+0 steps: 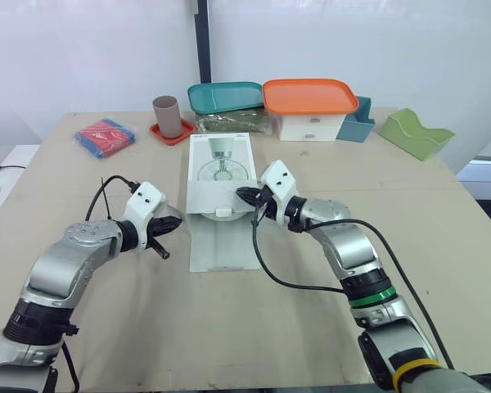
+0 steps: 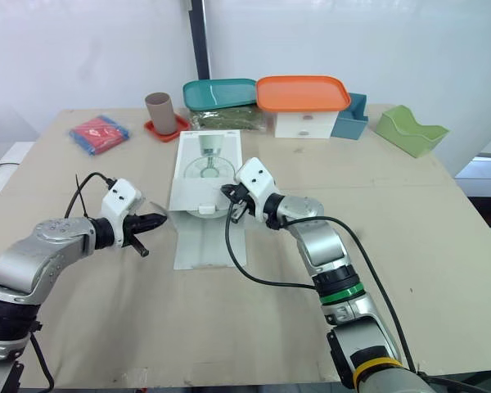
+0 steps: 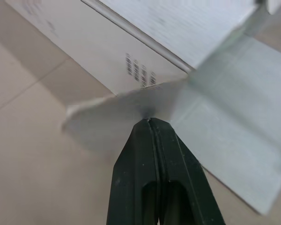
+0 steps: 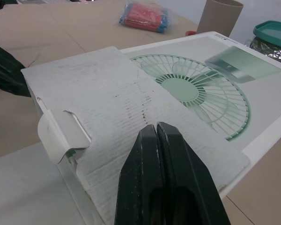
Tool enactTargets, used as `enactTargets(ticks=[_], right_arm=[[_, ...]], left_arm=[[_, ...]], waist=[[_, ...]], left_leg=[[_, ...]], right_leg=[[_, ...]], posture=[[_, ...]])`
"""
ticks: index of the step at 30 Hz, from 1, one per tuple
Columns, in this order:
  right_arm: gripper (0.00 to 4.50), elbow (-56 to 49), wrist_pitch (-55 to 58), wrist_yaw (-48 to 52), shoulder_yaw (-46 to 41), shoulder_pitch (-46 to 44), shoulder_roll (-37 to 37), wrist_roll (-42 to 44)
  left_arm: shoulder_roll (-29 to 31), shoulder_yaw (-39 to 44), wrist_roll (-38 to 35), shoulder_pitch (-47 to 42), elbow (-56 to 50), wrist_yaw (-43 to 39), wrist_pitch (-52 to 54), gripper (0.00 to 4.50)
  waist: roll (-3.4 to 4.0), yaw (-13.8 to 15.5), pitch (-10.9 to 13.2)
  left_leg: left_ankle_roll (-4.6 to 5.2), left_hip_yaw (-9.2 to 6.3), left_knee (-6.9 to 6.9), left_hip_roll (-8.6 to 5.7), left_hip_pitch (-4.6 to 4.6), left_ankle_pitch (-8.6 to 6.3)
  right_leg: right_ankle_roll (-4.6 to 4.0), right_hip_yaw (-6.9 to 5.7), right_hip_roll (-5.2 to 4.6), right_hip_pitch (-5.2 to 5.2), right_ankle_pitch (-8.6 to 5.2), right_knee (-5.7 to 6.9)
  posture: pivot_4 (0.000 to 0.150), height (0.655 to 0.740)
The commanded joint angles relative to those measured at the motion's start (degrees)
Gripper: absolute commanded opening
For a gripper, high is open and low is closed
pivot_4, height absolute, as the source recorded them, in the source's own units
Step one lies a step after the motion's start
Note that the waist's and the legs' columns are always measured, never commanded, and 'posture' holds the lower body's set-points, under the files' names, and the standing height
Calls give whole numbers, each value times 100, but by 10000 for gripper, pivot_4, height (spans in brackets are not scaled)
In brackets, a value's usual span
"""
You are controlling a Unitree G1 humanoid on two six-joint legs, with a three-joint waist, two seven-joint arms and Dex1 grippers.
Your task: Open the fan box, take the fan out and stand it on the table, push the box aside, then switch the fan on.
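Both arms come in from the bottom of the head view, elbows bent, wrists turned toward each other at the near end of the fan box [image 1: 221,160]. It lies flat mid-table [image 1: 327,319], printed face up. You've got the left gripper [image 1: 170,226] at the box's near left corner and the right gripper [image 1: 245,196] at the near right one. A pale panel [image 1: 222,244] lies on the table between box and robot. The print on top is a green fan drawing, and I can't make out any wording. Behind the box are a brown cup [image 1: 167,115] and a red-and-blue packet [image 1: 105,136].

Left wrist view adds the useful bit: the fingers are shut, with their tips at a thin side flap [image 3: 112,112] sticking out from the box. The box side has rows of tiny print, too small to read.

Right wrist view: fingers pressed together, tips over a rough unprinted card flap [image 4: 107,93] at the box's near end, bent tuck tab [image 4: 63,133] beside it. Can't tell if anything's pinched.
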Motion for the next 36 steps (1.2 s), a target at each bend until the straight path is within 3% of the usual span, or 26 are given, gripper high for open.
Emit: enactTargets(ticks=[1, 12, 36], right_arm=[[271, -1, 40, 35, 62, 36, -1, -27], [271, -62, 86, 30, 65, 54, -6, -18], [271, -67, 104, 28, 75, 35, 6, -24]], left_arm=[[-240, 324, 121, -179, 88, 358, -243, 0], [-1017, 331, 352, -229, 259, 894, -488, 0], [-1485, 150, 545, -231, 456, 942, -587, 0]], waist=[[0, 4, 0], [-3, 7, -2], [-4, 8, -3]], left_leg=[[0, 0, 0, 0, 0, 0], [-3, -1, 1, -1, 0, 2], [-10, -1, 1, -2, 0, 6]], right_leg=[[0, 0, 0, 1, 0, 0], [-1, -1, -3, 2, 1, 0], [-1, -1, -4, 2, 1, 0]], posture=[[1500, 7400], [1500, 7400], [1500, 7400]])
